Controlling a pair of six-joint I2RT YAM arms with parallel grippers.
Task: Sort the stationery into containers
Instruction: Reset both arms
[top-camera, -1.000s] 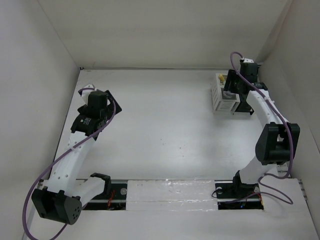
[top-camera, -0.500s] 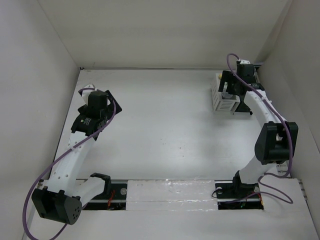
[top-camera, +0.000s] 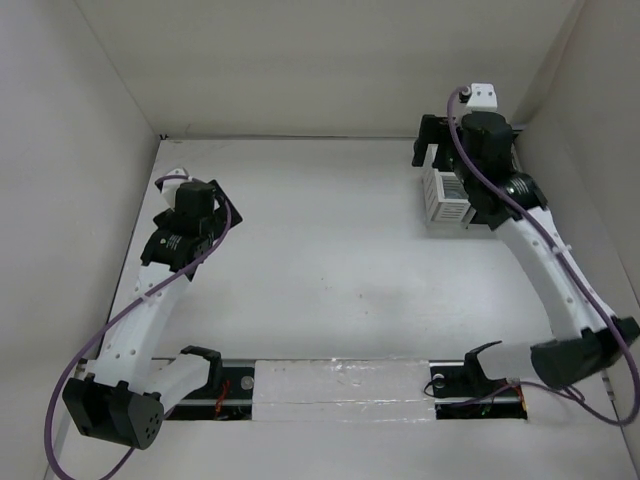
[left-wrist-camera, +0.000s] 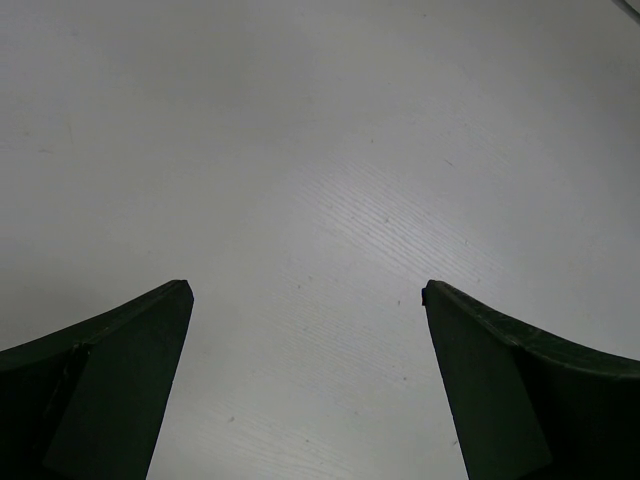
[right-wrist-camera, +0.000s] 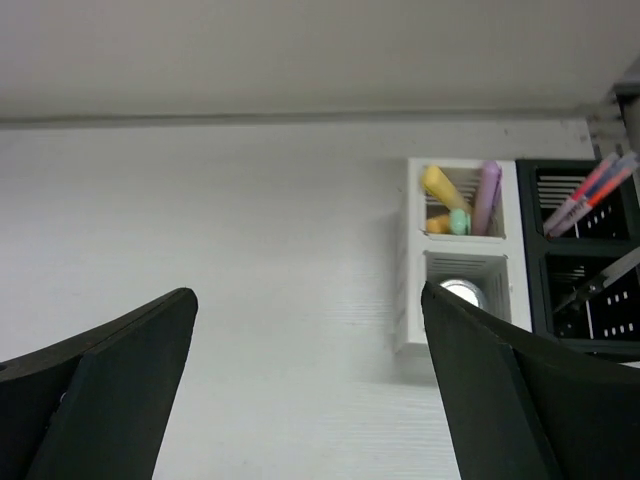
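Observation:
The white container (right-wrist-camera: 458, 262) holds yellow (right-wrist-camera: 441, 186), green (right-wrist-camera: 459, 221) and purple (right-wrist-camera: 487, 196) highlighters in its far compartment and a small round roll (right-wrist-camera: 460, 291) in its near one. Beside it on the right, the black container (right-wrist-camera: 530, 250) holds thin orange-red and grey pens (right-wrist-camera: 590, 190). My right gripper (right-wrist-camera: 307, 292) hangs open and empty above the table, left of and above the white container (top-camera: 445, 192). Far on the left side, my left gripper (left-wrist-camera: 305, 288) is open over bare tabletop with nothing between its fingers.
White walls close the table in at the back (top-camera: 330, 70), left and right. Both containers stand in the back right corner near the right wall. A taped strip (top-camera: 340, 385) runs along the near edge between the arm bases.
The right gripper has opened wide and lifted up and back from over the containers, its arm stretching higher. The left arm has not moved.

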